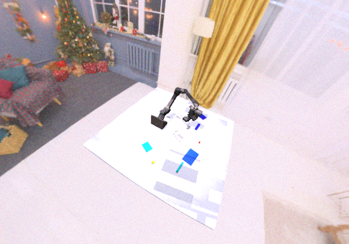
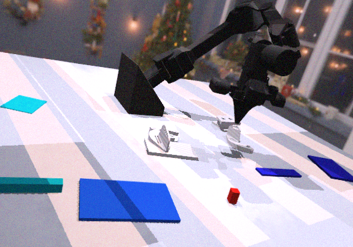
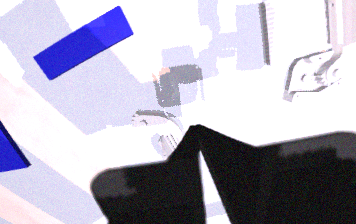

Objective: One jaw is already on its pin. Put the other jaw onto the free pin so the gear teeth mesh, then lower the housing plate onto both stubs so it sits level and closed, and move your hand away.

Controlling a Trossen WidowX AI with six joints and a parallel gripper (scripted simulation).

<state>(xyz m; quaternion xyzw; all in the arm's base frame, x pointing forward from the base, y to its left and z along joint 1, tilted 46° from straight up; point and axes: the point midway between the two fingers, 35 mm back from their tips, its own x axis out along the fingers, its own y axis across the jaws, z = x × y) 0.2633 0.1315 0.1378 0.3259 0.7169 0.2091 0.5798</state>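
The white base plate (image 2: 183, 151) lies left of my gripper in the exterior view, with one white toothed jaw (image 2: 164, 139) standing up on it. The other white jaw (image 2: 234, 135) (image 3: 150, 119) lies off the base, under and beside my fingertips; in the wrist view the fingers partly hide it. A small white block-like part with holes (image 2: 225, 121), perhaps the housing plate, is just behind the fingertips. My gripper (image 2: 237, 122) (image 3: 195, 129) points down, shut with its tips together. No part shows held between them. The pins cannot be made out.
A small dark blue slab (image 2: 278, 172) (image 3: 84, 42) and a larger one (image 2: 333, 169) lie right of the loose jaw in the exterior view. A red block (image 2: 233, 196), a blue plate (image 2: 126, 199), a teal bar (image 2: 23, 185) and a cyan square (image 2: 24, 104) lie around.
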